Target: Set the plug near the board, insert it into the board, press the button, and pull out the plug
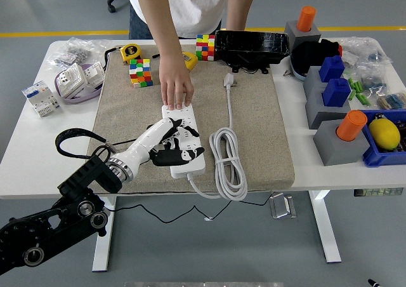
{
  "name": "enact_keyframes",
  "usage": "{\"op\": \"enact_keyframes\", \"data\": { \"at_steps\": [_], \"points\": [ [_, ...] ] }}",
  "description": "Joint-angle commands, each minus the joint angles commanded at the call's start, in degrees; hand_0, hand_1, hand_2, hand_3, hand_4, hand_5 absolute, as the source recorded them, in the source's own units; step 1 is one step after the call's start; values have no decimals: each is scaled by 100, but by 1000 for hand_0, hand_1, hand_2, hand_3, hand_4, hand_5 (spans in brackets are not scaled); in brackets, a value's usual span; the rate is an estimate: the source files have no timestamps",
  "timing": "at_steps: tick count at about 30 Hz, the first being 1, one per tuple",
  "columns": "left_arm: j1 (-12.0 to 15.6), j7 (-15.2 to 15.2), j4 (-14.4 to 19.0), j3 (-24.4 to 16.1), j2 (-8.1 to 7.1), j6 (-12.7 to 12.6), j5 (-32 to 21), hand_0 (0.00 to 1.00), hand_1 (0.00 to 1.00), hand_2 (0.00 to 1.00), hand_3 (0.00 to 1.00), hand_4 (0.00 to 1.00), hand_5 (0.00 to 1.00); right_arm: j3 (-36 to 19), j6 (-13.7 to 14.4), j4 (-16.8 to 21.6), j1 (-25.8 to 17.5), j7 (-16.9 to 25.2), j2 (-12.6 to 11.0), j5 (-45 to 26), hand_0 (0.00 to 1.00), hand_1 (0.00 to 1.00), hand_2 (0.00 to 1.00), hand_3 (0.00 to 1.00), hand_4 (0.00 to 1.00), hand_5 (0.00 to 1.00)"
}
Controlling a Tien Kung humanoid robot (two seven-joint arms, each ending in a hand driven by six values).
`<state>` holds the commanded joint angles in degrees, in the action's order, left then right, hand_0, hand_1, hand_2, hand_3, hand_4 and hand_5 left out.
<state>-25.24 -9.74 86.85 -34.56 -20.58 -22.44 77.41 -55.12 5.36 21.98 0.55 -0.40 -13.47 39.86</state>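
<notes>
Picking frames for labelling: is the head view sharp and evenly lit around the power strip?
Head view: even, soft lighting, faint shadows; power strip and person's hand sharp; left hand slightly soft over the strip; no glare on the table.
</notes>
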Motion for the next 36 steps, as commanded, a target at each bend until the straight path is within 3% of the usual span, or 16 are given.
{"op": "enact_keyframes", "data": {
  "at_steps": [3,4,12,33,34,36],
  "points": [
    [6,256,-82,-5,39,-150,-231,275,321,378,481,798,333,10,-1,-6,4,-1,2,-7,612,645,660,558,951,497],
    [10,328,-110,-5,54,-201,-308,373,480,486,490,791,311,16,-1,-8,7,0,2,-9,612,646,660,558,952,497],
    [80,392,-265,-114,162,-227,-469,402,497,505,496,789,296,53,-1,-11,61,4,-22,-24,612,646,660,558,952,498],
    [97,352,-257,-171,92,-149,-424,420,509,516,505,788,291,178,-9,-28,82,8,-108,-34,612,646,660,559,953,497],
    [96,331,-249,-175,88,-131,-397,274,237,351,606,793,284,180,-10,-30,79,7,-107,-34,612,646,660,559,953,498],
    [108,132,-164,-222,56,51,-223,274,237,351,606,793,284,193,-15,-33,68,4,-108,-30,612,646,660,559,953,498]
  ]
}}
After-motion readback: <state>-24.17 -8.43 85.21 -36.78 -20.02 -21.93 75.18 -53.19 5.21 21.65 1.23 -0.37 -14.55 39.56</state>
